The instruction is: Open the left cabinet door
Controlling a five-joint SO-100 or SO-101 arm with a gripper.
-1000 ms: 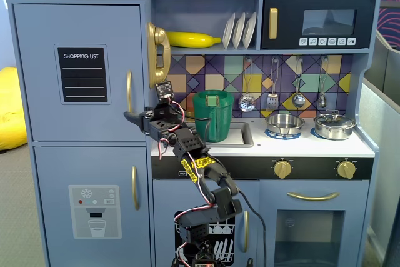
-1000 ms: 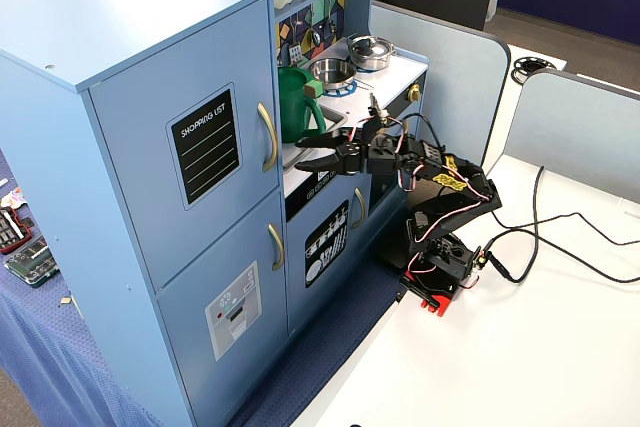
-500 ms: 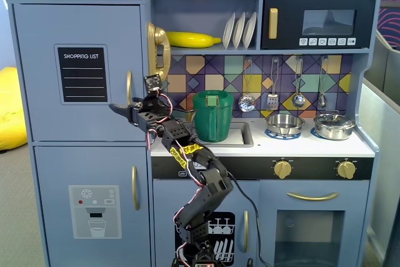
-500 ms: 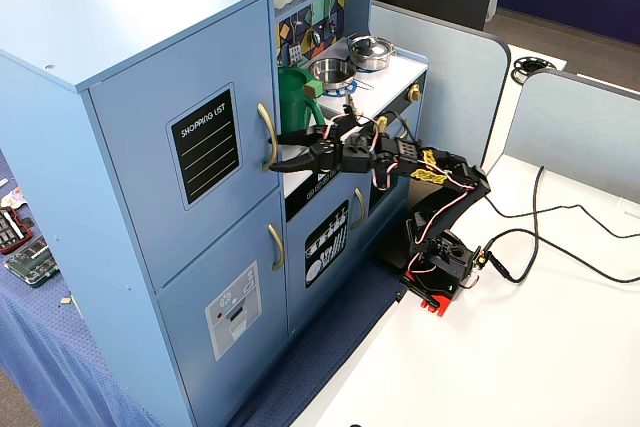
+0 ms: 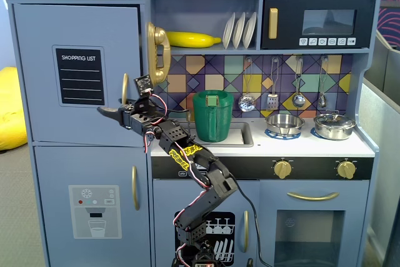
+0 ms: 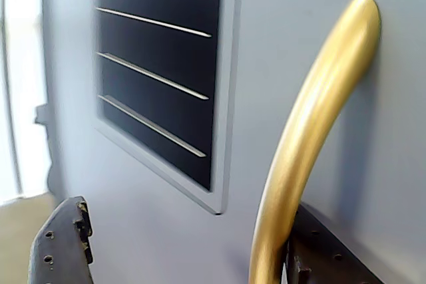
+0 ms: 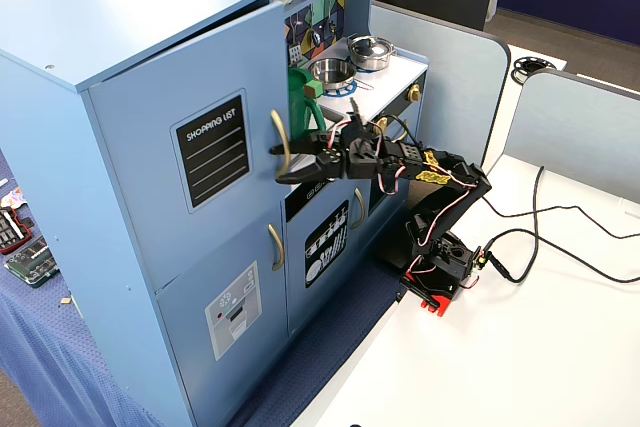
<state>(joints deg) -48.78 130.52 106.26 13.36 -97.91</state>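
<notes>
In a fixed view from the front, the left cabinet door (image 5: pixel 76 73), blue-grey with a black shopping-list chalkboard (image 5: pixel 79 75), is filling the upper left of the toy kitchen. Just right of the chalkboard, the door's curved gold handle (image 5: pixel 124 89) is standing upright. The gripper (image 5: pixel 114 108) is reaching in at the handle's lower end, its fingers spread apart. In the wrist view, the handle (image 6: pixel 303 157) is passing between the fingers, clamped by neither. Further right, a green pitcher (image 5: pixel 212 115) is sitting by the sink.
</notes>
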